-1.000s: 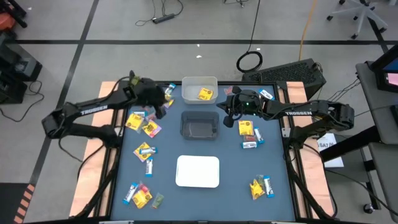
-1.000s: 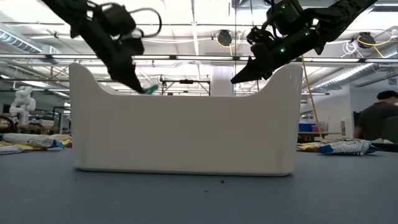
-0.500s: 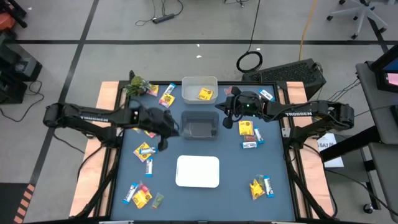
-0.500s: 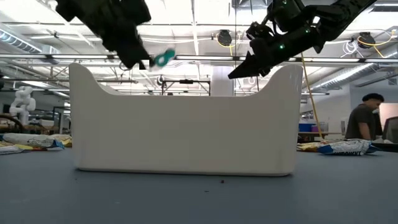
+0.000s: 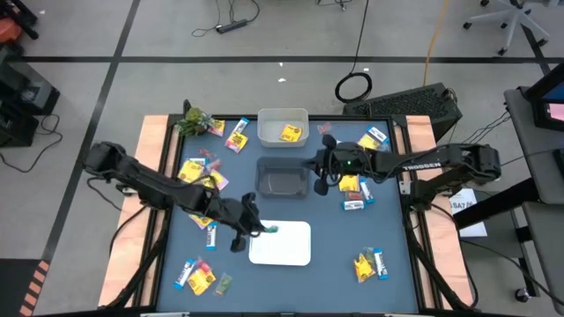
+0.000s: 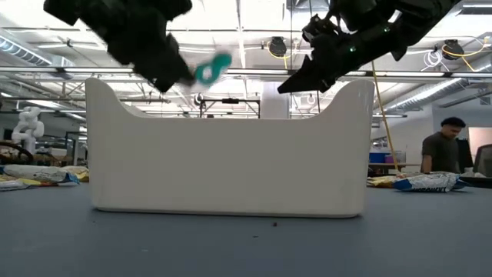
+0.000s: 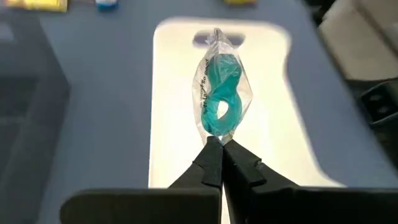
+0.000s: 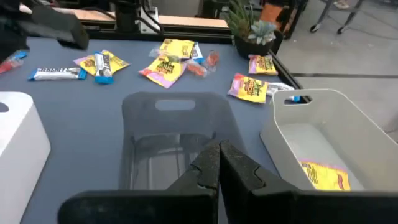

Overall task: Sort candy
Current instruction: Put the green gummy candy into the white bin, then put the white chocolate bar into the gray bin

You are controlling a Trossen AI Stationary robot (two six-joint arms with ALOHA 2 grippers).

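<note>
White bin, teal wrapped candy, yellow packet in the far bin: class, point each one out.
White bin [image 5: 291, 251]: high view, bare floor.
Teal wrapped candy [image 7: 221, 99]: left wrist view, its middle.
Yellow packet [image 5: 291, 133]: high view, its middle.

Left arm [image 6: 115, 31] motion-blurred at upper left of low view, white bin [image 6: 227, 150] hiding table behind, candy [image 5: 201, 275] wrappers' print too small to read from above

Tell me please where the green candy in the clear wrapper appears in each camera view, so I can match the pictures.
High view: green candy at the white bin's left edge, held by the left gripper.
Low view: above the white bin's rim, upper left of centre.
Left wrist view: centre, over the white bin.
Right wrist view: not in it.
Shared landmark: the white bin.
</note>
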